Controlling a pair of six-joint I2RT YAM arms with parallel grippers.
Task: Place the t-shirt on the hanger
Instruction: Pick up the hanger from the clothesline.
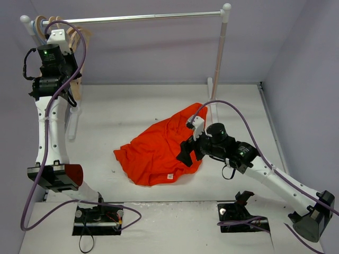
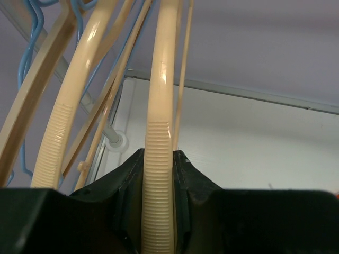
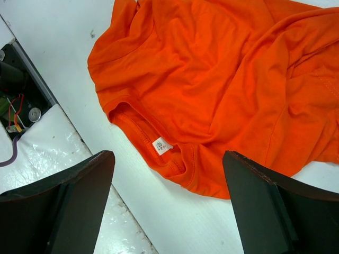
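From above, the bright orange-red cloth t-shirt [image 1: 159, 151] lies crumpled in a heap on the white bench [image 1: 132, 103], near its middle. The right claw [image 1: 186, 152] hangs well above the heap's right side. The left arm reaches up to the far left end of a silver metal rail [image 1: 153, 17], where the left claw [image 1: 73, 74] sits among a bunch of pale wooden hangers [image 1: 77, 91]; its grip cannot be told from here.

At the left wrist, the claw is clamped on the pale light-wood clothes hanger [image 2: 160, 106], its black fingers [image 2: 124, 185] pressed on either side of the ribbed part of one curved arm. Alike wooden hangers crowd to the left, with a thin blue wire hanger [image 2: 24, 69] behind them.

At the right wrist, the two dark fingers [image 3: 69, 201] stand wide apart, gripping nothing, above the shirt's collar edge. A small white label [image 3: 161, 145] shows inside that collar. The cloth spreads away from the claw across the bench.
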